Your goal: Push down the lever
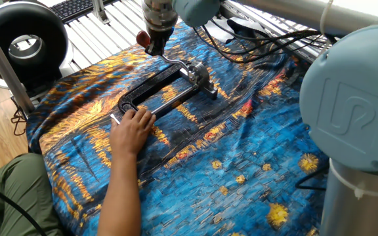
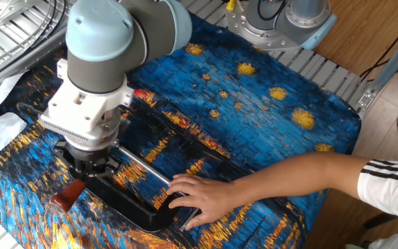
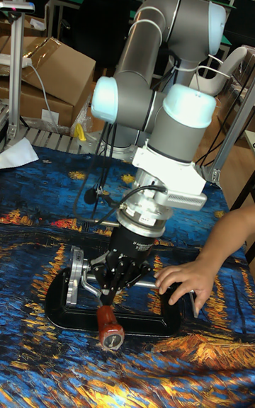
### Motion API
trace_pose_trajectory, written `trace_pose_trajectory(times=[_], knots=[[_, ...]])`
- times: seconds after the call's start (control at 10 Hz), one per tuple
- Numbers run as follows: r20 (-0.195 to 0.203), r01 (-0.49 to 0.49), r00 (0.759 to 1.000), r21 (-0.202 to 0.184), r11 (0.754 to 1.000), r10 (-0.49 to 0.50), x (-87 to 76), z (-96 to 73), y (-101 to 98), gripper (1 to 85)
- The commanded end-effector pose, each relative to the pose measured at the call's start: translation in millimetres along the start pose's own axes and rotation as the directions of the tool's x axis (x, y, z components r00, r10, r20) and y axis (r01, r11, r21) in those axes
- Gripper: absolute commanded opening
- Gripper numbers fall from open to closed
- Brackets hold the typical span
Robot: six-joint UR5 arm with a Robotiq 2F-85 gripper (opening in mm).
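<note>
The short silver metal lever with a red-brown rounded knob is seen at the end of a long black clamp frame laid on a blue and orange patterned cloth over the worktop. The dark pincer is lowered right onto the lever just behind the knob; its fingers are closed on it. A person's hand is pressed on the frame's opposite end.

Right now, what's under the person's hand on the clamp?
The hand presses on the end of the black clamp frame and its silver bar, far from the gripper and the lever. The bar's tip pokes out beside the fingers; the frame corner beneath is covered.
</note>
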State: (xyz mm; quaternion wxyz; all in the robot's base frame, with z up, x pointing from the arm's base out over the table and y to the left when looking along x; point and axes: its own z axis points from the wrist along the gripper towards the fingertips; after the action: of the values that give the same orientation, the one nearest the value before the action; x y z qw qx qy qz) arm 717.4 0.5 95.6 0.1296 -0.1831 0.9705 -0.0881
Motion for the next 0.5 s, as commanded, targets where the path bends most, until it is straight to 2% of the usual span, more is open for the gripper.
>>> trace_pose_trajectory(times=[0.0,0.2,0.3,0.4], knots=[[-0.069,-0.043,0.997,-0.047,0.998,0.04,17.2,-14.1,5.8,1.0],[-0.131,-0.064,0.99,-0.072,0.995,0.055,32.4,-16.1,13.6,1.0],[-0.162,-0.083,0.984,-0.058,0.995,0.073,40.4,-17.1,11.1,1.0],[-0.175,-0.098,0.98,-0.033,0.995,0.091,44.0,-17.4,5.7,1.0]])
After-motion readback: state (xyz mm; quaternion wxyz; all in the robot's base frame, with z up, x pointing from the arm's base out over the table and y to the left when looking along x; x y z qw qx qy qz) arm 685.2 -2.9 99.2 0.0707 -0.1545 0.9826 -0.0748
